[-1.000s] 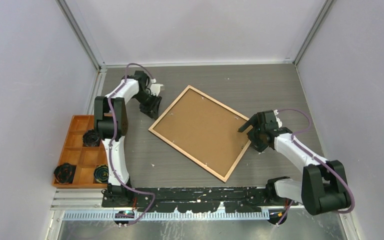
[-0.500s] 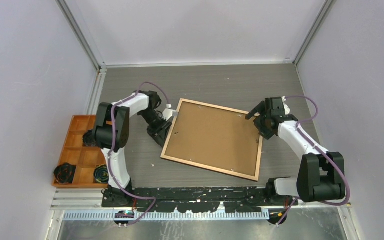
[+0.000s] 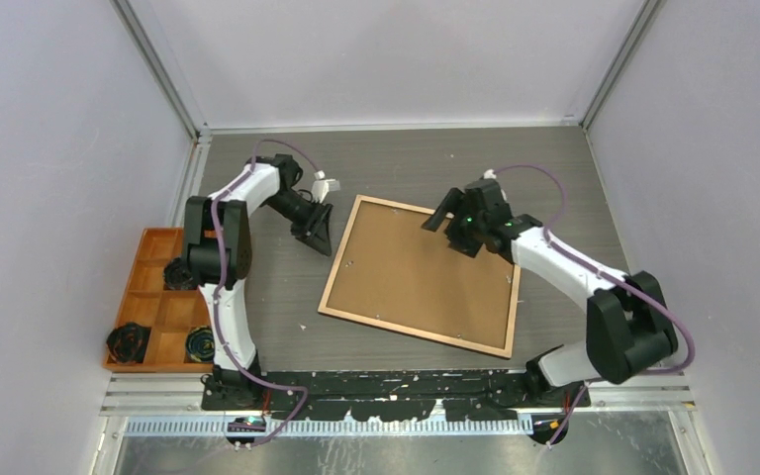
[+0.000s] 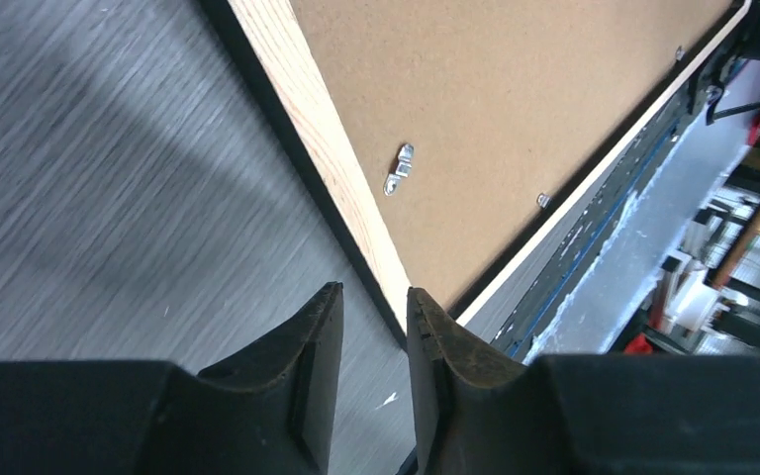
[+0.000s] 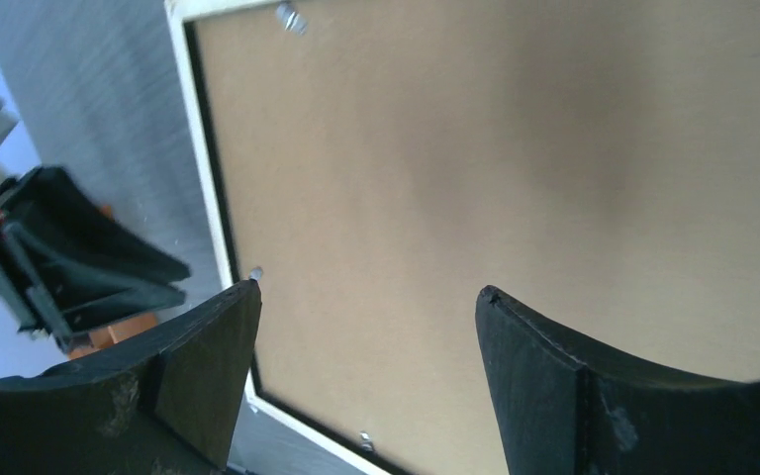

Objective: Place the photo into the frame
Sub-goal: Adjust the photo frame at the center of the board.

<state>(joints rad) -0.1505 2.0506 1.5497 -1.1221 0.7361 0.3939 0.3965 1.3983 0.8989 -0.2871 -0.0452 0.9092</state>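
We see the frame [image 3: 338,257] lying back-up mid-table [image 3: 277,312], its brown backing board [image 3: 421,272] filling it, with small metal clips [image 4: 399,168] near the rails. Our left gripper [image 3: 319,240] sits just beside the frame's left rail, jaws nearly together with nothing between them. Our right gripper [image 3: 450,226] hovers above the board's far part, jaws wide and empty. An orange tray [image 3: 148,237] holding black rolls [image 3: 129,341] stands well left.
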